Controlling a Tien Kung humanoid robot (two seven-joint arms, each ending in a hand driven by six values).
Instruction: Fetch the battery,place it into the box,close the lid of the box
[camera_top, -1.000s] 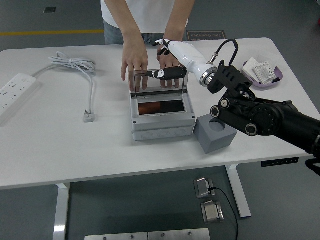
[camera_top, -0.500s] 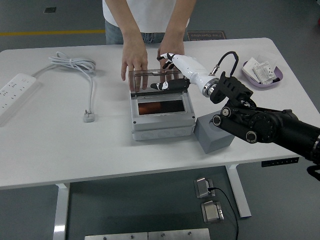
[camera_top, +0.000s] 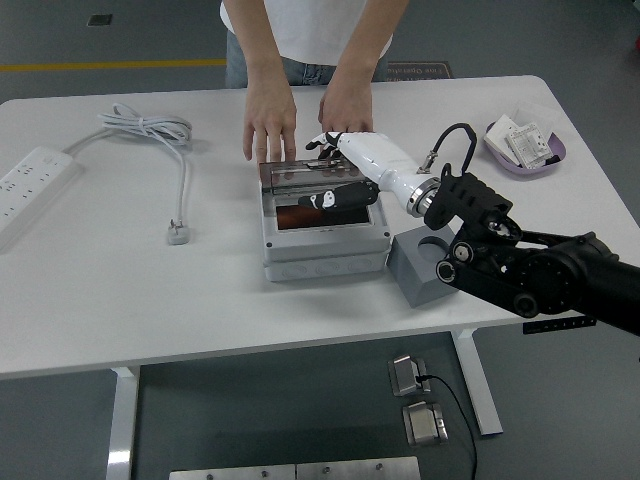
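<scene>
A grey box sits mid-table with its clear lid tilted partway over the opening. Through the open top an orange-brown battery shows inside the box. My right hand, white with black fingers, straddles the lid's raised edge, fingers spread and holding nothing. The right arm reaches in from the lower right. A person at the far side holds both hands just behind the box. My left arm is out of sight.
A grey block with a round hollow stands right of the box, under my forearm. A purple dish with packets sits far right. A white power strip and its coiled cable lie at left.
The lid has swung from upright down toward the box, with my right hand following it forward and down. The person's hands pulled back slightly from the lid.
</scene>
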